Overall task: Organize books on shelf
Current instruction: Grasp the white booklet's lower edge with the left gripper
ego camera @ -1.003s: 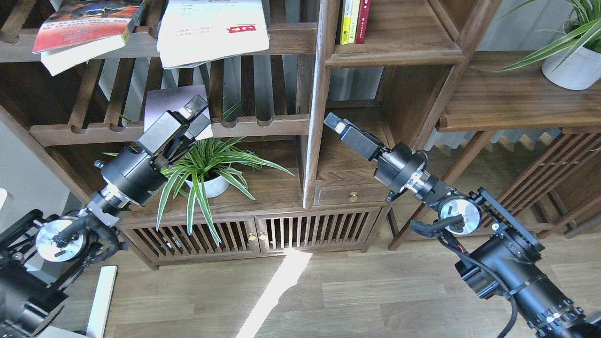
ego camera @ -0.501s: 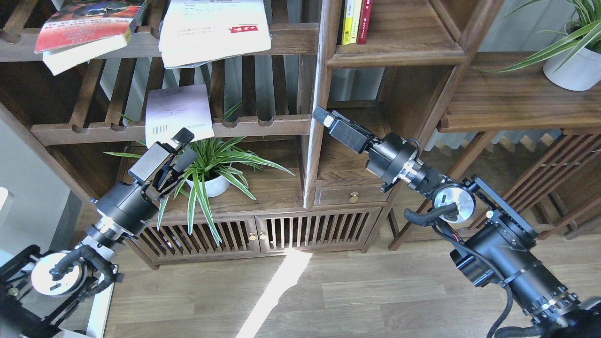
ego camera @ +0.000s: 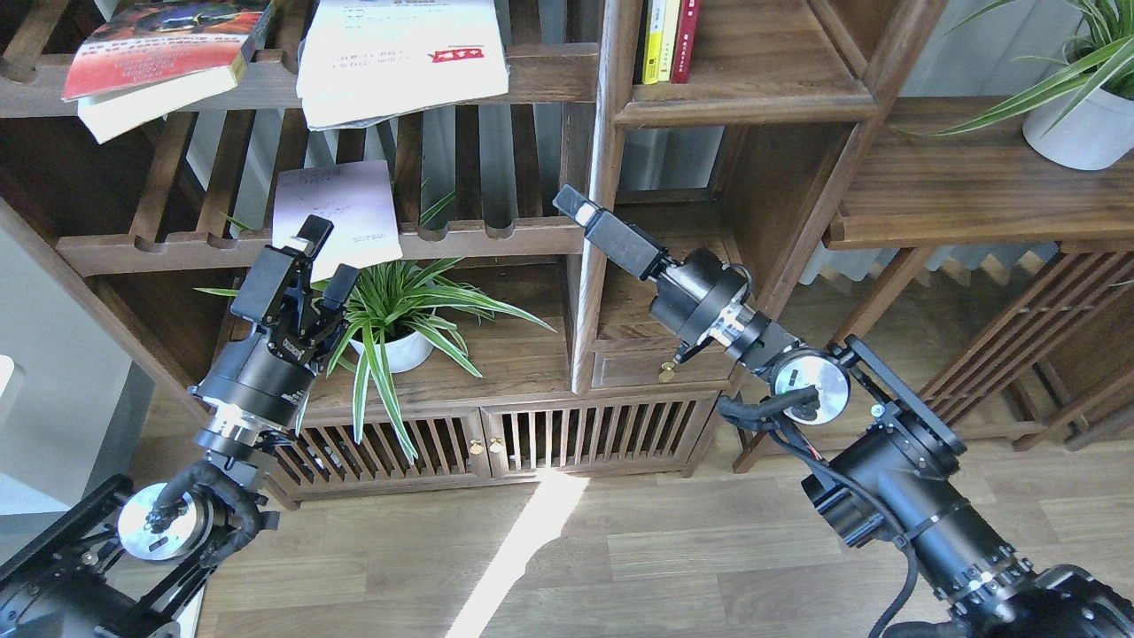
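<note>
The thick red-orange book [ego camera: 151,49] and the large white book with a red logo [ego camera: 399,53] lie flat on the top slatted rack, overhanging its front rail. The thin pale booklet with a barcode [ego camera: 335,208] lies on the middle slatted rack. My left gripper [ego camera: 326,259] is open and empty, just below the booklet's front edge. The shelf [ego camera: 753,93], a solid walnut board in the narrow cubby at the upper right, holds upright books. My right gripper [ego camera: 574,206] sits in front of the upright post, seen side-on with its fingers not distinguishable.
Yellow and red books [ego camera: 669,40] stand at the cubby's left side. A spider plant in a white pot [ego camera: 394,346] stands just right of my left gripper. The upright post [ego camera: 607,133] divides the racks from the cubby. Another potted plant [ego camera: 1076,133] stands on the wide right board.
My left gripper has drawn down and left off the booklet, which now shows more fully. My right gripper has moved left and slightly up, from the lower cubby to in front of the post.
</note>
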Tool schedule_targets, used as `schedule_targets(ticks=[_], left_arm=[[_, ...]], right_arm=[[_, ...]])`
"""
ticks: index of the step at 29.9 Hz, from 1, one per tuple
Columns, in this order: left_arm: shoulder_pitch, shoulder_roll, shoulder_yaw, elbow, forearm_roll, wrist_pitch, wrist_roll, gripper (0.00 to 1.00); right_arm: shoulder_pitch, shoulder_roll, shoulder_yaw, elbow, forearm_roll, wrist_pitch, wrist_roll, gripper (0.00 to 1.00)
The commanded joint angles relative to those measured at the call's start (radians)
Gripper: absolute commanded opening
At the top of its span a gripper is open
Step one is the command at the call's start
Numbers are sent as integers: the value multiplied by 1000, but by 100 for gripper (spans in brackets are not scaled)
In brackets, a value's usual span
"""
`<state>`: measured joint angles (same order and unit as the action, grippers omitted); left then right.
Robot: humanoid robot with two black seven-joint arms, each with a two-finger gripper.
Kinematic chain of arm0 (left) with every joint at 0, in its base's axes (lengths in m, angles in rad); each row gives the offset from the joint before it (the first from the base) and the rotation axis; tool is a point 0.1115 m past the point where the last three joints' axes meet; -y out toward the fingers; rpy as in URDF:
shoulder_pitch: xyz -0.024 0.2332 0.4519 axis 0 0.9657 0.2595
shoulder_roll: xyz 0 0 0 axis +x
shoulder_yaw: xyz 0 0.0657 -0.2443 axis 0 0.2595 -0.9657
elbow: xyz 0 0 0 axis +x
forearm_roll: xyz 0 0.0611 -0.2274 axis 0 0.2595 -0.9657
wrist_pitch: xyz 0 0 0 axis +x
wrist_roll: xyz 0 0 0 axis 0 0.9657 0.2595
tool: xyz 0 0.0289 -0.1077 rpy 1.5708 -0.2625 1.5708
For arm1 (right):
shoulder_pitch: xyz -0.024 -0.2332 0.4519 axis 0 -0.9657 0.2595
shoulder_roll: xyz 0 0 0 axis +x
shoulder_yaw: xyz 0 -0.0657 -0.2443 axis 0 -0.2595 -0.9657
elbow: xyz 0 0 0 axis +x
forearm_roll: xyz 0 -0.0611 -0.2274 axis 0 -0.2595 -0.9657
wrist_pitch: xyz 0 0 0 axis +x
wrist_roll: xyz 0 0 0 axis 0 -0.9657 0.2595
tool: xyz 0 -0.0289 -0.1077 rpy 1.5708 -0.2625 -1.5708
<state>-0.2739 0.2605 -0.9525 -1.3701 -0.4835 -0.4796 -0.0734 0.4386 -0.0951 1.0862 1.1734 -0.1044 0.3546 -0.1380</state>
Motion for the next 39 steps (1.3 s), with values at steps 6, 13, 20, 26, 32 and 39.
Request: schedule_targets(ticks=[6,13,20,26,32,39], left_arm=[[-1,-32,1,-3,-105,194,-28,96],[-18,-84,-46,0,-125,348,-77,96],[-47,-139,-118,32,-125,457,-77,96],[-87,-147,-127,89,-125,475,-78,96],[-140,-178,-129,203,-125,470,-78,98],[-197,-208,-134,295,-125,461,-75,98]], right_arm=[[-5,3,-3,2,-1,-3,0,100],[-5,2,0,0,-1,-5,0,100],[-15,2,-2,2,-1,-3,0,100],[-18,3,-2,2,-3,-3,1,100],[-18,3,-2,2,-3,-3,1,100],[-18,3,-2,2,-3,-2,1,100]])
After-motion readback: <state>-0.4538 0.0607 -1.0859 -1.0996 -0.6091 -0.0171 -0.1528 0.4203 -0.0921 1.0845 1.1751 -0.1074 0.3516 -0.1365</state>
